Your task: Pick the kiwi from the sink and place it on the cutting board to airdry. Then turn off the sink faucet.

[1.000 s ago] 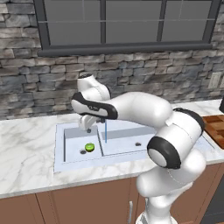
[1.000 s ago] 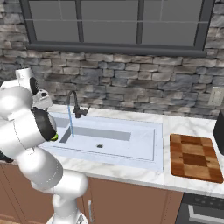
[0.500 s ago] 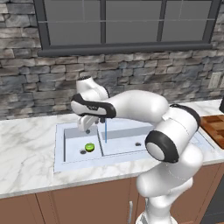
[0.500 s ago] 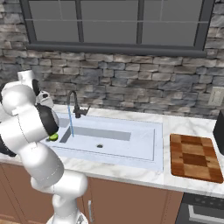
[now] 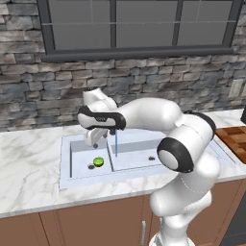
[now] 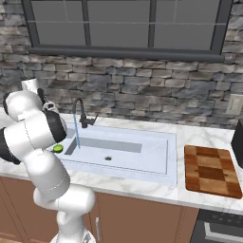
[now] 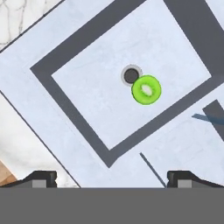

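Right now the gripper (image 5: 92, 141) hangs over the small basin of the sink (image 5: 67, 166), at the left end of the worktop (image 5: 29, 158). Its jaws are wide open and they hold nothing.

The kiwi (image 7: 146, 89) lies flat on the floor of that small basin. It sits right beside the dark drain hole (image 7: 131, 75), and from the hand view the two look like they touch. From the left base view the kiwi (image 5: 98, 161) is a little below the gripper and a bit toward the wall between the two basins.

The step now is to pick up the kiwi. To do it well, I think the gripper should first slide over until the kiwi sits midway between the two fingertips (image 7: 41, 178). In the hand view the kiwi is up and to the right of the middle, so it is not lined up yet. Then the gripper should go straight down, with the jaws kept wide until one finger is on each side of the fruit. The kiwi is round and low, so a soft, slow squeeze should keep it from sliding away.

Water (image 5: 116, 142) runs from the faucet (image 6: 81, 113) into the big basin. The cutting board (image 6: 210, 171) waits on the worktop past the right end of the sink, well apart from the kiwi.
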Tool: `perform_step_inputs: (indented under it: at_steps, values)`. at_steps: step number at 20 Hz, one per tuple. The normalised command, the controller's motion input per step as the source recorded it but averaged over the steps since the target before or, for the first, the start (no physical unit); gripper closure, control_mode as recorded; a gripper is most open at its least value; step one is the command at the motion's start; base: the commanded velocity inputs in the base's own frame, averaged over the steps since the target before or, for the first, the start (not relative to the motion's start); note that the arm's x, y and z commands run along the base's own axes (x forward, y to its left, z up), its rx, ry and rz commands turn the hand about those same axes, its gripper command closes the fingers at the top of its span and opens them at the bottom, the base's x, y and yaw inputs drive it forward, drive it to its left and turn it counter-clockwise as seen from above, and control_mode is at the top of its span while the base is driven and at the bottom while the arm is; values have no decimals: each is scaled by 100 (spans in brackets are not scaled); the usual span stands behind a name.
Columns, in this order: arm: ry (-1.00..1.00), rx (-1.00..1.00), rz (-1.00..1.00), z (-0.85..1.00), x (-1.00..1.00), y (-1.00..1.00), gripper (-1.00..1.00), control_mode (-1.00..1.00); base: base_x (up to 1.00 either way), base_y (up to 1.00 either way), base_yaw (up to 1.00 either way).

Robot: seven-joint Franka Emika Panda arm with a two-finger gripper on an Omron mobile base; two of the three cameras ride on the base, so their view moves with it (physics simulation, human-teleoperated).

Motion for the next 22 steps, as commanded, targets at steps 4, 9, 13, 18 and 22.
perform_step_inputs:
  at_steps: [4, 9, 13, 18, 22]
  values:
    - [0, 0, 0, -16, 14, 0, -100, -100, 0, 0, 0]
    - [0, 0, 0, -15, 14, 2, -100, -100, 0, 0, 0]
    - [0, 0, 1, -15, 13, 4, -100, -100, 0, 0, 0]
    - [0, -1, 2, -14, 12, 7, -100, -100, 0, 0, 0]
    - [0, -1, 2, -14, 12, 7, -100, -100, 0, 0, 0]
